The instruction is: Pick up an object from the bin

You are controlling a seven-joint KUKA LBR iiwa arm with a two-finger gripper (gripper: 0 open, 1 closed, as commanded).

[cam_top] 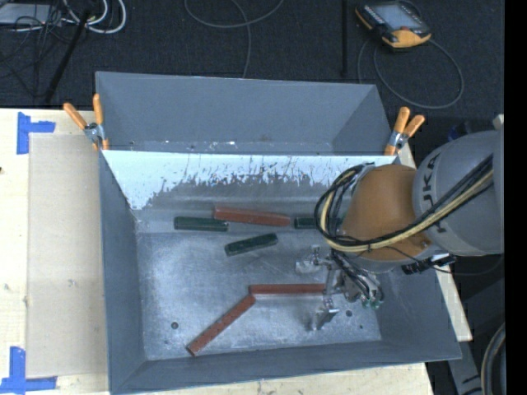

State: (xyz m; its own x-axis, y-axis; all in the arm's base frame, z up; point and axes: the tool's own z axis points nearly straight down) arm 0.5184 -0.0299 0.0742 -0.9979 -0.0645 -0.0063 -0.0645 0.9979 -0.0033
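Note:
My gripper is low over the right part of the bin floor and stands open. One fingertip lies on the far side and the other on the near side of the right end of a red-brown flat bar. That bar lies level on the floor and is not lifted. Its left end meets a second red-brown bar, which runs slantwise down to the front left.
Toward the back wall lie a third red-brown bar, a dark green bar, another dark green bar and a short dark green piece partly under the arm's cables. The arm covers the bin's right side.

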